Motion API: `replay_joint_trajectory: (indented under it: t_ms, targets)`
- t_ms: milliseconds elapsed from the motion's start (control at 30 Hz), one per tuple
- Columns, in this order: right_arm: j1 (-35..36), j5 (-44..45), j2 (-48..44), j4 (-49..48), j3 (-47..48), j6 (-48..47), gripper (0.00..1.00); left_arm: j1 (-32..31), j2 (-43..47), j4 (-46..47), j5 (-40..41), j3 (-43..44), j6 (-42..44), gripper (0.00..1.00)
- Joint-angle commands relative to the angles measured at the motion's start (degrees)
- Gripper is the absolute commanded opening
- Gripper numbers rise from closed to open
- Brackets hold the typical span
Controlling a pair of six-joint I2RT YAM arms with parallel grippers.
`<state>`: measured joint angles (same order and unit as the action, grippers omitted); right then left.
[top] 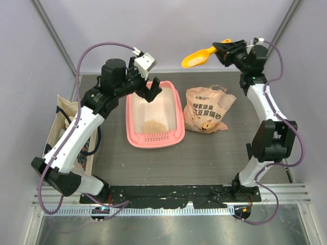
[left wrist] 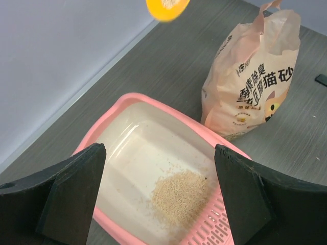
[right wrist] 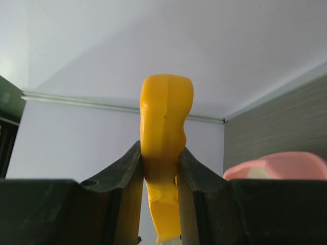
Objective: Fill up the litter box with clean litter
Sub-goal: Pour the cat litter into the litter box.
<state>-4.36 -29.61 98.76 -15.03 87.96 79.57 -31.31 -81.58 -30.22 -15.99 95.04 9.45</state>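
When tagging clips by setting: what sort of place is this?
Likely a robot test cell: bare panel walls around a dark table, two arms bolted at its edge, litter box and cat-litter bag.

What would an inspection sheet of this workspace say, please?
Surface: dark grey table.
Job's things: pink box holds a small pile of litter near its grille end.
Clutter: bag beside the box; tote at the table's left edge.
Grippers: left gripper open above the box; right gripper shut on the scoop, held high.
Cables: purple cables loop along both arms.
Surroundings: pale walls.
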Motion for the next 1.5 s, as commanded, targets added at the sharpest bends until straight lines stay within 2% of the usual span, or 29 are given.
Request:
replay_joint_trajectory:
  t_ms: [0,267,467,633,867,933,1133,1300,1400,1467]
  targets:
    - [7.49,0.86,1.6,1.23,2.13,-4.07,0.01,0.11,4.49,1.56,5.09,-3.8,0.74,0.91]
    - [17.01,1.39,5.65,2.9,0.28,-15.04,0.01,1.43,10.55,3.85,6.14,-8.99,-0.83,0.91]
    - [21.93,0.69,7.58,0.44,1.59,-33.23,0.01,1.95,16.8,6.31,5.62,-18.65,-1.54,0.91]
    - [26.41,0.42,7.94,2.36,2.3,-49.9,0.01,2.92,20.76,7.8,5.62,-22.62,-2.16,0.91]
    - [32.31,5.17,6.71,1.85,1.6,-63.37,0.01,3.45,22.61,9.65,4.04,-26.31,-3.74,0.91]
    - [34.24,9.11,5.66,0.79,0.37,-67.25,0.01,3.54,22.61,10.09,3.95,-26.49,-3.92,0.91]
    - [37.57,10.87,3.99,-0.88,0.1,-81.22,0.01,3.62,22.87,10.27,3.68,-26.67,-4.0,0.91]
    - [37.67,12.46,1.79,-3.42,0.19,-85.72,0.01,3.54,23.4,10.97,4.12,-27.46,-3.74,0.91]
    - [37.5,13.78,0.65,-3.43,3.16,-85.2,0.01,3.62,23.75,11.32,3.86,-28.42,-3.56,0.91]
    - [36.45,13.79,0.47,-2.21,5.8,-80.99,0.01,3.62,23.66,11.67,3.25,-28.86,-3.65,0.91]
